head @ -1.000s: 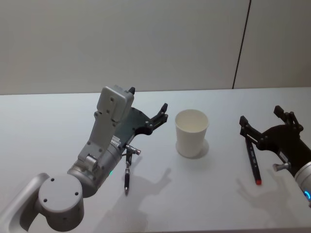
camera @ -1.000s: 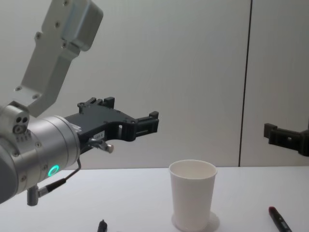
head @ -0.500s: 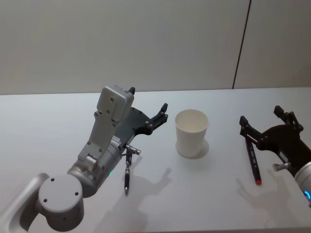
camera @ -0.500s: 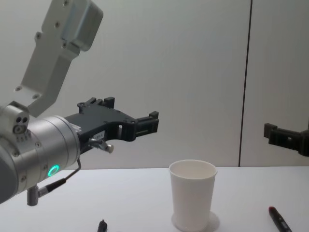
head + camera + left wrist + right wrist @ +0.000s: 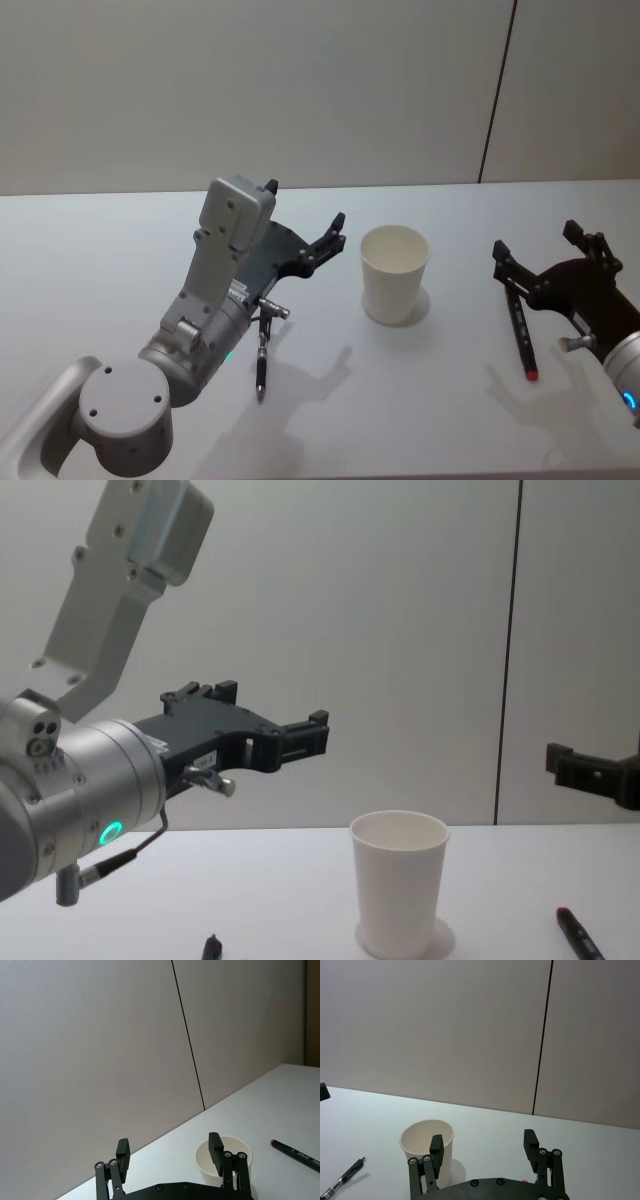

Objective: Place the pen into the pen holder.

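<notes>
The pen holder (image 5: 394,272) is a white paper cup standing upright mid-table, also seen in the chest view (image 5: 397,880). A dark pen with a red tip (image 5: 522,340) lies on the table to its right, partly under my right gripper (image 5: 535,238), which hovers open above it. A second, black pen (image 5: 262,362) lies left of the cup beside my left arm. My left gripper (image 5: 306,205) is raised and open, left of the cup, holding nothing. The left wrist view shows the cup (image 5: 234,1144) and the red-tipped pen (image 5: 297,1152) beyond the open fingers (image 5: 215,1146).
The white table (image 5: 100,260) runs back to a grey wall with a dark vertical seam (image 5: 497,90). The left arm's large silver body (image 5: 205,320) rises over the table's left front. Bare tabletop lies in front of the cup.
My right gripper has dipped very slightly. The left gripper, cup and both pens have not moved.
</notes>
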Controlling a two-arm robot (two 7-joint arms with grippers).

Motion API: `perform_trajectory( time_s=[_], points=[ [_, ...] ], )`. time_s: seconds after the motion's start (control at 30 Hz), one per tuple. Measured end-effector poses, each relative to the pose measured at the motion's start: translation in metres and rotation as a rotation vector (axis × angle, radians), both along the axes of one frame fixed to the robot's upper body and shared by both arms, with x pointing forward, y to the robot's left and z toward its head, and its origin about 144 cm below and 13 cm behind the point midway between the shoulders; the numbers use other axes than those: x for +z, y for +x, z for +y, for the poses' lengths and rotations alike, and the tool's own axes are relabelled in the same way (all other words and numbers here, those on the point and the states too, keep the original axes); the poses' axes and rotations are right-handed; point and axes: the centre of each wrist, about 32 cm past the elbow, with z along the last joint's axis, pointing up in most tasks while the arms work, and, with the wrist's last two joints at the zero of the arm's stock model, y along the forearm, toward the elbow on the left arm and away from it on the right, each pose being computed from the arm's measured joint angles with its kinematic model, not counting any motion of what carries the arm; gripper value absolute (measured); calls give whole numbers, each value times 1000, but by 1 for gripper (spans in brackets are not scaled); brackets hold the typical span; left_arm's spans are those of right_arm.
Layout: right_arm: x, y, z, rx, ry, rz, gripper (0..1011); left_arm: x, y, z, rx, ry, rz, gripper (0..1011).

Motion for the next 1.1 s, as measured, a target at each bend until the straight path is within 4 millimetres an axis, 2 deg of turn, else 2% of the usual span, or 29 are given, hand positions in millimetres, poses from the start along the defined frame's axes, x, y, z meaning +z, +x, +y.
perform_trajectory(
  time_s=[1.1],
  points=[
    [-5, 20, 33, -190, -82, 196, 1002, 0, 0, 0, 0, 0, 0, 1000]
  ],
)
